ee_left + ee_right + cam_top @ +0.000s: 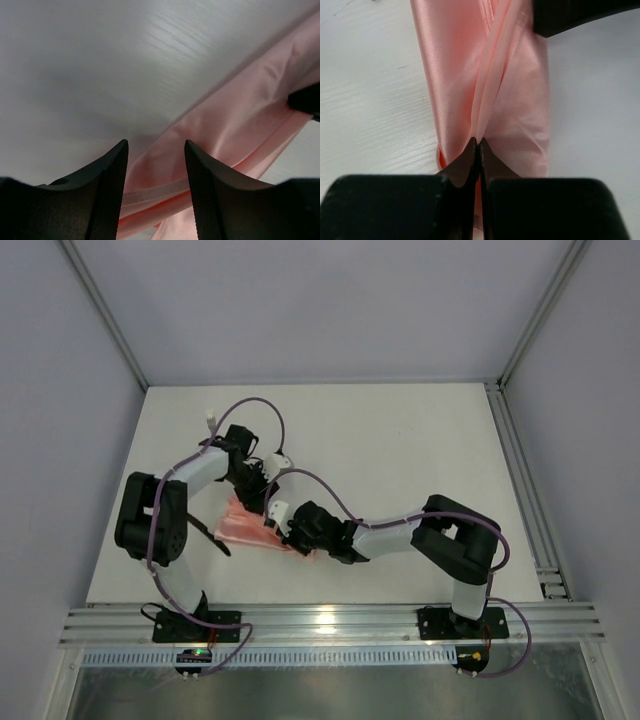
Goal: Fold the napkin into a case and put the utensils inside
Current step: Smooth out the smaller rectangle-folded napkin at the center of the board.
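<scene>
**Right gripper pinches a napkin fold while the left one stands released above it**

The white table (400, 440) carries everything, and both arms reach in over its near-left part. The left arm (150, 520) bends out to the left and comes back toward the middle. The right arm (455, 540) stretches leftward from its base until the two wrists nearly meet.

Under them lies the napkin (243, 527), salmon pink and glossy. It is gathered into a narrow band on the near-left part of the table, with a raised ridge of cloth running along its length.

The right gripper (478, 142) is clenched on that ridge. Its two black fingers (462, 165) press together with the thin fold caught between their tips. The dark shape at the top right of that view looks like part of the other gripper.

The left gripper (155, 145) is released, its fingers (112, 190) apart with a clear gap. It sits just over the napkin's long edge, with cloth and bare table showing between the tips and nothing clamped.

A slim black utensil (210, 537) lies flat on the table just left of the napkin, below the left arm's elbow. I cannot tell whether it touches the cloth.
</scene>
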Robot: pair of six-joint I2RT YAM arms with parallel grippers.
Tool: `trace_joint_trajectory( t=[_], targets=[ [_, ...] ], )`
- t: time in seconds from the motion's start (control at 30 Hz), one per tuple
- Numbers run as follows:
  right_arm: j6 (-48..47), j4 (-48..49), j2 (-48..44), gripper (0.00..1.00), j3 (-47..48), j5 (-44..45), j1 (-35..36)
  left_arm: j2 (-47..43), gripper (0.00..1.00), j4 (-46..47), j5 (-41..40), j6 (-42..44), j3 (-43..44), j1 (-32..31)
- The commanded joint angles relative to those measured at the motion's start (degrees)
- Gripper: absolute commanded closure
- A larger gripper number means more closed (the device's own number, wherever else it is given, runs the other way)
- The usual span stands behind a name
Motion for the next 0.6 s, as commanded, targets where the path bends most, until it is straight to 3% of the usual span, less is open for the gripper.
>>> trace_joint_trajectory(
  t=[0.0, 0.27, 0.57],
  targets=[
    [-1.93, -1.97, -1.71, 0.96, -1.32, 0.38, 0.43, -3.77, 0.49, -6.57, 5.81, 10.62, -1.52, -0.33],
    [-5.01, -0.74, -2.86, 0.96, -3.70, -1.82, 0.52, -7.73, 0.49, -17.03, 9.61, 23.55, -3.46, -0.33],
    [-7.82, -0.56, -3.47, 0.96, -4.49, -2.87, 0.52, -11.50, 0.50, -13.52, 3.97, 23.03, -10.13, -1.47]
  ],
)
